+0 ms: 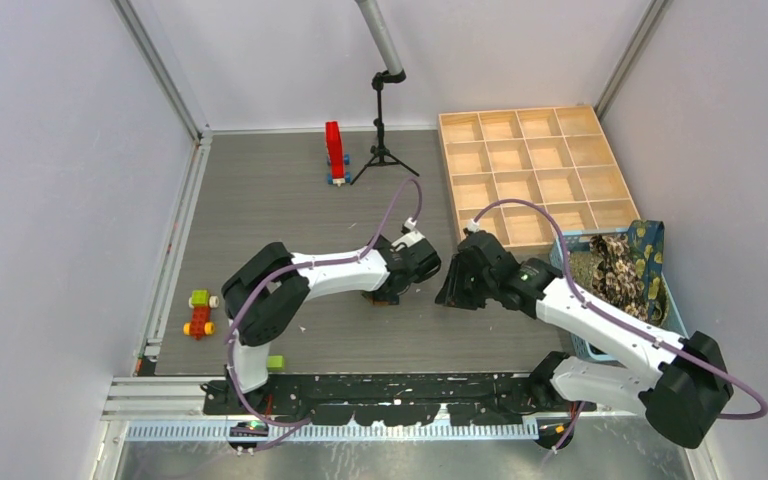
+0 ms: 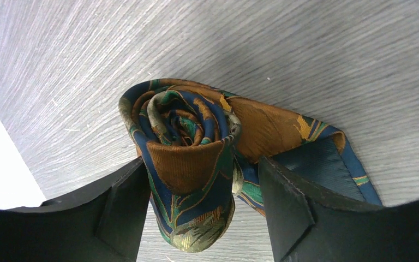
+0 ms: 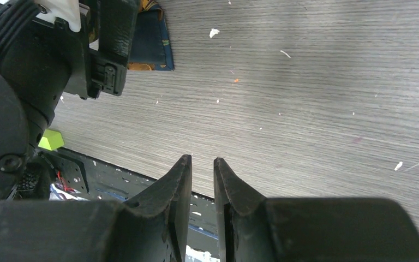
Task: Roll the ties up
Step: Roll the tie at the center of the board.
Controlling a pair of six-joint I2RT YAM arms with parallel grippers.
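— Where's the necktie (image 2: 188, 142)?
— Rolled up, resting mid-bench (image 2: 333, 54) between the left jaws, which are released either side of it.
— And the right jaws?
— Barely parted, grasping nothing, off to its right.

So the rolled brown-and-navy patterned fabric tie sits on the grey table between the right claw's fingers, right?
No: the rolled brown-and-navy patterned fabric tie sits on the grey table between the fingers of the left claw, not the right claw. The left wrist view shows it.
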